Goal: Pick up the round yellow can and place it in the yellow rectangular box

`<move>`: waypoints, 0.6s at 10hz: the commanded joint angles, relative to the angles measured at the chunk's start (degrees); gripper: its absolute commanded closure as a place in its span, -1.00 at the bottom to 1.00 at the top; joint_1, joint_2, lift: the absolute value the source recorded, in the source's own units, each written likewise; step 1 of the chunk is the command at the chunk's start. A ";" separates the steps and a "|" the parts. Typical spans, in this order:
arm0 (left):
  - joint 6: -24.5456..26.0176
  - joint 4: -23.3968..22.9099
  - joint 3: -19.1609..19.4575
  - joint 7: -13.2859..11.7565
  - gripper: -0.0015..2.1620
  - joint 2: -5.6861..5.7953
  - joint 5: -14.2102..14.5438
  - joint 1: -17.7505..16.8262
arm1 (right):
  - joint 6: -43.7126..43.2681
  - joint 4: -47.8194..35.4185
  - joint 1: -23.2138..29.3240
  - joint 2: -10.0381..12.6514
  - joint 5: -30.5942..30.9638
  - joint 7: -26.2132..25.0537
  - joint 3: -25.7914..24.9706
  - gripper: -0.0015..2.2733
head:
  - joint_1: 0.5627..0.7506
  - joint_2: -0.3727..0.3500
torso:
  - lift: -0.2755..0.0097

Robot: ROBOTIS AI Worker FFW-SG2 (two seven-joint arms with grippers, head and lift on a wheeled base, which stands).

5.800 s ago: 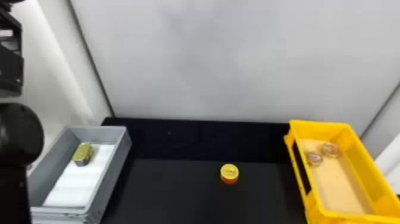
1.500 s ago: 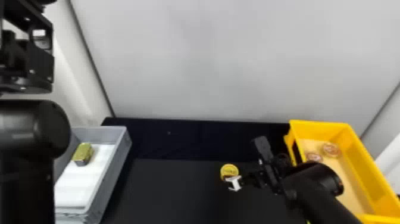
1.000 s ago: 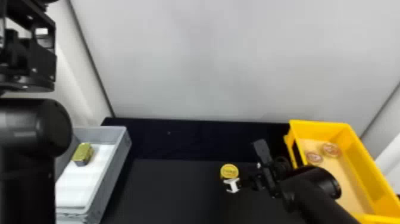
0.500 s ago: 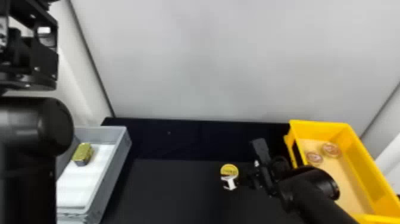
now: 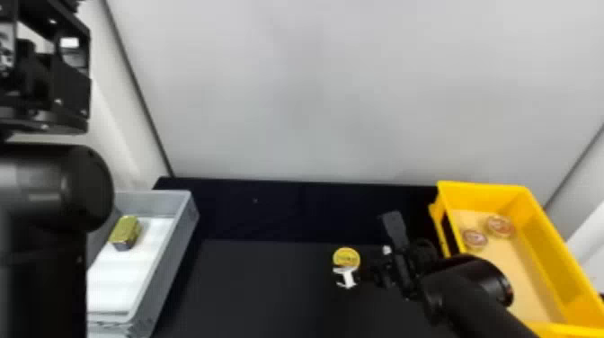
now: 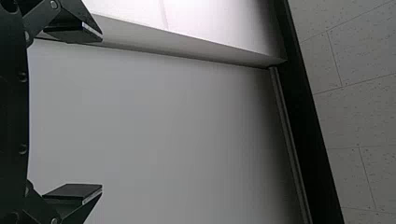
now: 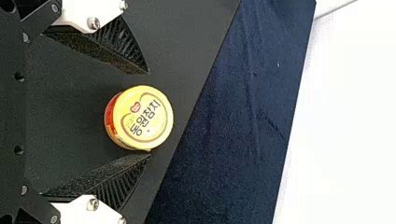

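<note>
The round yellow can stands on the black tabletop, between the spread fingers of the right hand, with nothing gripped yet. The step in hand looks to be the grasp. One finger is much nearer the can's wall than the other, so closing from here would probably shove the can sideways; a small shift to even the gaps should come first. The can sits out near the fingertips, so moving a little deeper would likely give the pads a fuller hold. Then the hand should close slowly across the full width, pads on the side wall below the rim, since a hold on the rim alone could tip the can or let it slip.

The can is short and squat, with its lid facing up and its axis upright. Seen from above it is round, so it has no long side to line up with; only the print shows how it is turned, and that should not matter for the grip. Keeping it level would suit a flat set-down in the yellow rectangular box, to the robot's right. The left hand is spread, with nothing between its fingers, off to the left.
</note>
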 commanded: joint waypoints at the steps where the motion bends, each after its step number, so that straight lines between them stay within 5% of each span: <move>1: -0.19 0.29 -0.29 -0.01 -0.87 -0.07 0.00 -0.26 | -0.29 0.69 -0.41 0.05 -0.18 0.11 0.05 -0.81 | 0.07 0.18 | 0.93; 6: -0.37 0.55 -0.47 -0.01 -0.87 -0.16 0.09 -0.52 | -0.03 0.78 -0.49 0.05 -0.27 0.20 0.31 -0.48 | 0.07 0.18 | 0.93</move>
